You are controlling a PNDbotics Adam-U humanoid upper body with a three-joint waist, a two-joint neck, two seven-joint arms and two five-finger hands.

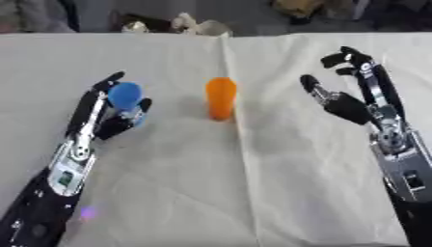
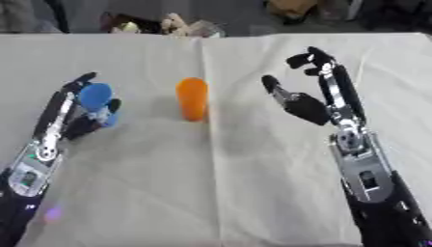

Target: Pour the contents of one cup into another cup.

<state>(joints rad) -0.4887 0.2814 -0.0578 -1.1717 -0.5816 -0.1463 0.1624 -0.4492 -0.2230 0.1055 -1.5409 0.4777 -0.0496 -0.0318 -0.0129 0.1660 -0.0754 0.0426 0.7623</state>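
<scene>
White cloth covers the counter (image 1: 253, 193). Left of the unlabelled orange plastic cup (image 1: 221, 98), the left hand (image 1: 103, 113) grips a blue cup (image 1: 127, 99), partly hidden; right hand (image 1: 354, 91) open.

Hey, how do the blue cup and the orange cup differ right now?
The blue cup sits in the left hand, with fingers and thumb around it; the orange cup stands free, untouched, nearer the middle of the table. The blue one looks tilted, the orange one upright. The open right hand holds neither. Both are small, plain, single-coloured cups.
</scene>
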